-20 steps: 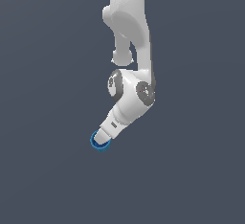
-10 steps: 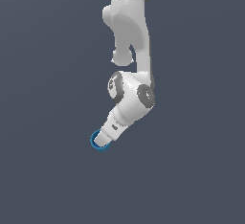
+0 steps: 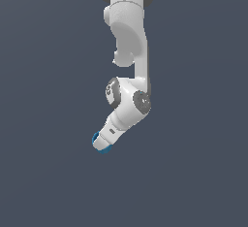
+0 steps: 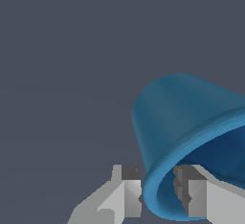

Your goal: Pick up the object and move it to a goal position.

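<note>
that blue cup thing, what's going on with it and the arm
A white robot arm has its claw on the rim of a small blue cup. In the wrist view one finger sits outside the cup's wall and the other inside its hollow, so the wall is between them. From the exterior view the claw hides most of the cup, with only blue edges showing at its tip. No goal marker shows in either view.

A plain dark grey-blue ground (image 3: 43,172) fills both views; whether the blue cup (image 3: 97,137) touches it cannot be told.
</note>
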`<state>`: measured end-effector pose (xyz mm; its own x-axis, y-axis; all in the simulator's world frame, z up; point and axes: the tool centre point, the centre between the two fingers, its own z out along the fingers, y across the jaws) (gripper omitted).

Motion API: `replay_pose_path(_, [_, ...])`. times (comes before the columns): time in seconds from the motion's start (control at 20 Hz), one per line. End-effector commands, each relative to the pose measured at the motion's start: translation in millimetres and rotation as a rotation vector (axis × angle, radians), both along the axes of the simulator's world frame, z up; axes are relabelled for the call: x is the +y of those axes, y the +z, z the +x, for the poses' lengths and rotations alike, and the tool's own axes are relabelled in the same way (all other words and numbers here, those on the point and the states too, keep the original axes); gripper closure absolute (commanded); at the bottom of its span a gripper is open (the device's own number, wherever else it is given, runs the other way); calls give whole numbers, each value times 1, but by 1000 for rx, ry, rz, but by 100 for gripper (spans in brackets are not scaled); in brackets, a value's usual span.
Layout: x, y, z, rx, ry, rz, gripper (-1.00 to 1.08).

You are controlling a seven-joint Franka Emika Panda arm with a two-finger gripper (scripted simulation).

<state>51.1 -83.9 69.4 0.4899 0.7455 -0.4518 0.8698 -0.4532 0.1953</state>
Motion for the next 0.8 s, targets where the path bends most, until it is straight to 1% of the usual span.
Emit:
replay_pose_path(0.0, [1, -2, 0, 1, 2, 1, 108])
replay_pose_path(0.5, [0, 0, 0, -1, 1, 0, 108])
replay_pose_path(0.75, [-4, 6, -6, -1, 1, 0, 108])
